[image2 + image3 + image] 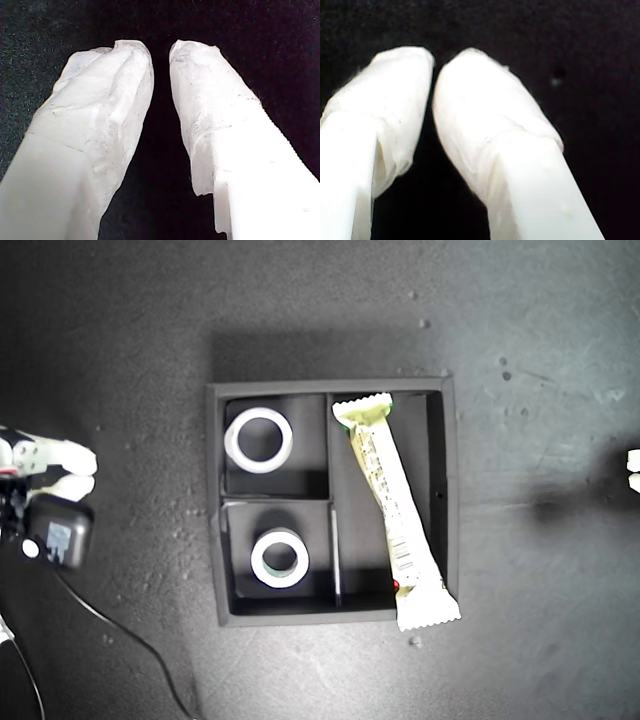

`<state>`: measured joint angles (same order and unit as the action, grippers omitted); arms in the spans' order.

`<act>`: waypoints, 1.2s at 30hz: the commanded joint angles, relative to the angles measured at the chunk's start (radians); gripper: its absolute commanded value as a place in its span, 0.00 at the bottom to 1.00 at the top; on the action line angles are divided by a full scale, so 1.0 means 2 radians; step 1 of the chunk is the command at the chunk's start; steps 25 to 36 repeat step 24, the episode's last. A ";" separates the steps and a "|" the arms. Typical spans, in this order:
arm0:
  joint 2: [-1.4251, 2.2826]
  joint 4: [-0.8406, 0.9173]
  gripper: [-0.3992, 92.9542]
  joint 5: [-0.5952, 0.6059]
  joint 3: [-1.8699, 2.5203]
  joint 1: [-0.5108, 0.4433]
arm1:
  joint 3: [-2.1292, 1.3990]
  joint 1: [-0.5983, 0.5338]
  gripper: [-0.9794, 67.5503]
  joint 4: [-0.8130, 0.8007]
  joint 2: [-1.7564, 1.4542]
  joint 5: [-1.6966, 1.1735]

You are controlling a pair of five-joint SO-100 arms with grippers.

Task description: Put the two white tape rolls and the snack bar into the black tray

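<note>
The exterior view shows the black tray (216,502) in the middle of the dark table (540,340), with both white tape rolls already inside: the thin roll (259,439) in the far-left small compartment and the thicker roll (279,558) in the near-left one. The snack bar (393,508) lies slantwise in the long compartment on the exterior view's right, but its near crimped end rides over the tray's near-right rim and hangs out onto the table. So I judge the last step unfinished: the bar needs seating fully inside. My first gripper (161,50) has its jaws nearly pressed together, a narrow gap between the tips and nothing pinched; my second gripper (434,59) is likewise almost closed and empty. Both look down at bare dark table, well apart from the tray, and I cannot tell which arm at the exterior view's edges is which. To do this well, approach the overhanging end from outside the rim, nudge it toward the far end along the compartment's length, and keep the push low and gentle so the light tray does not slide.
</note>
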<state>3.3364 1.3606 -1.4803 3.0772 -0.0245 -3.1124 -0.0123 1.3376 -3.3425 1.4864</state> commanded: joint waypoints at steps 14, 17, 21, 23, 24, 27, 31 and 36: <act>0.025 0.018 0.01 0.087 0.031 0.006 | -0.005 -0.001 0.05 0.002 -0.003 0.001; 0.025 0.018 0.01 0.087 0.031 0.006 | -0.005 -0.001 0.05 0.002 -0.003 0.001; 0.025 0.018 0.01 0.087 0.031 0.006 | -0.005 -0.001 0.05 0.002 -0.003 0.001; 0.025 0.018 0.01 0.087 0.031 0.006 | -0.005 -0.001 0.05 0.002 -0.003 0.001; 0.025 0.018 0.01 0.087 0.031 0.006 | -0.005 -0.001 0.05 0.002 -0.003 0.001; 0.025 0.018 0.01 0.087 0.031 0.006 | -0.005 -0.001 0.05 0.002 -0.003 0.001; 0.025 0.018 0.01 0.087 0.031 0.006 | -0.005 -0.001 0.05 0.002 -0.003 0.001; 0.025 0.018 0.01 0.087 0.031 0.006 | -0.005 -0.001 0.05 0.002 -0.003 0.001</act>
